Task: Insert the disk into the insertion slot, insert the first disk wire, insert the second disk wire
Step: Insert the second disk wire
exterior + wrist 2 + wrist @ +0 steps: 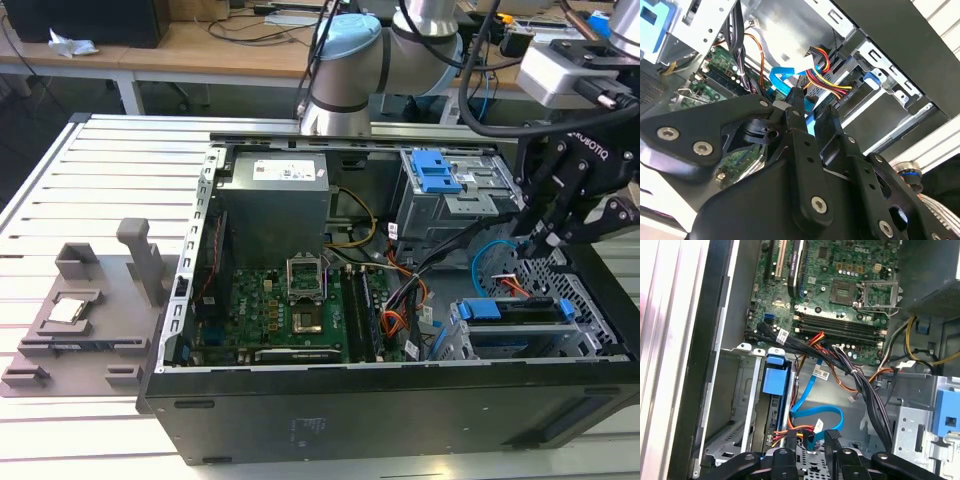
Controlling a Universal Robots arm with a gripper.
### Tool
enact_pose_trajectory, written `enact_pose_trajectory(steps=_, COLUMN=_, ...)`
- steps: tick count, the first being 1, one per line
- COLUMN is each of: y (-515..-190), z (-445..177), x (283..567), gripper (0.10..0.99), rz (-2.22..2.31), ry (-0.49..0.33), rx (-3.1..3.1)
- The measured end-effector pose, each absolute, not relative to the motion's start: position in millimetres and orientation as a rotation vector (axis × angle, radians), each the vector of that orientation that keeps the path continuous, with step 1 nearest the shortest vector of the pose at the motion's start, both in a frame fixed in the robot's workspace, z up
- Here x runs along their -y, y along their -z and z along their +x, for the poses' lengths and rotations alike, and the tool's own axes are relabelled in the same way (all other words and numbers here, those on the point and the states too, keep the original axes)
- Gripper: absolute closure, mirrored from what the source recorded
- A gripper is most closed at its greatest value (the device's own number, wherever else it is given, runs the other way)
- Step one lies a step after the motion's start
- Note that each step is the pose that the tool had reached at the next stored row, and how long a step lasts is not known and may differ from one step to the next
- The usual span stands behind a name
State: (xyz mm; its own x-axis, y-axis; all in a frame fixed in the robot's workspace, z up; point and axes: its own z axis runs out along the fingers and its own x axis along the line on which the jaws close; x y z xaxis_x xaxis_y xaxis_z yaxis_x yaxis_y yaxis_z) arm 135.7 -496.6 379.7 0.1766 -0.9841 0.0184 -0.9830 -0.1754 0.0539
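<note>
1. A robotics lab or workshop: a grey-and-blue robot arm (345, 70) with a black gripper (812, 440) reaches into an open desktop computer (400, 410), its green circuit board (290, 310) and coloured wires (400, 295) laid bare.
2. The computer lies on its side on a ribbed metal table (60, 180), near a grey plastic holder (90, 310) with moulded posts and pockets.
3. In the background, wooden workbenches (200, 45) on white legs carry loose cables (250, 25) and dark equipment, the look of a test room.
</note>
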Motion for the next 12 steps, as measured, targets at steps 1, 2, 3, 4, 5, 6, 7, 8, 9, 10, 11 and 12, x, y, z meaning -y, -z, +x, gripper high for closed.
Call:
enact_pose_trajectory(steps=1, y=-378.9, z=135.3, x=495.4, gripper=0.725, rz=2.373, ry=0.026, rx=1.971)
enact_pose_trajectory(steps=2, y=-377.9, z=134.7, x=493.0, gripper=0.725, rz=2.373, ry=0.015, rx=1.958)
enact_pose_trajectory(steps=3, y=-377.1, z=134.3, x=491.0, gripper=0.725, rz=2.371, ry=0.009, rx=1.952)
enact_pose_trajectory(steps=4, y=-376.4, z=133.9, x=489.5, gripper=0.725, rz=2.370, ry=0.004, rx=1.947)
enact_pose_trajectory(steps=5, y=-375.4, z=133.8, x=489.0, gripper=0.725, rz=2.371, ry=0.001, rx=1.942)
enact_pose_trajectory(steps=6, y=-374.9, z=133.7, x=489.0, gripper=0.725, rz=2.371, ry=-0.001, rx=1.940)
enact_pose_trajectory(steps=7, y=-374.8, z=133.6, x=489.0, gripper=0.725, rz=2.369, ry=-0.005, rx=1.939)
enact_pose_trajectory(steps=8, y=-374.9, z=133.6, x=489.0, gripper=0.725, rz=2.367, ry=-0.006, rx=1.938)
enact_pose_trajectory(steps=9, y=-374.9, z=133.6, x=489.0, gripper=0.725, rz=2.367, ry=-0.007, rx=1.938)
enact_pose_trajectory(steps=10, y=-374.8, z=133.6, x=489.0, gripper=0.725, rz=2.367, ry=-0.007, rx=1.938)
enact_pose_trajectory(steps=11, y=-374.8, z=133.6, x=489.0, gripper=0.741, rz=2.367, ry=-0.007, rx=1.937)
enact_pose_trajectory(steps=12, y=-374.8, z=133.6, x=489.0, gripper=0.804, rz=2.367, ry=-0.007, rx=1.937)
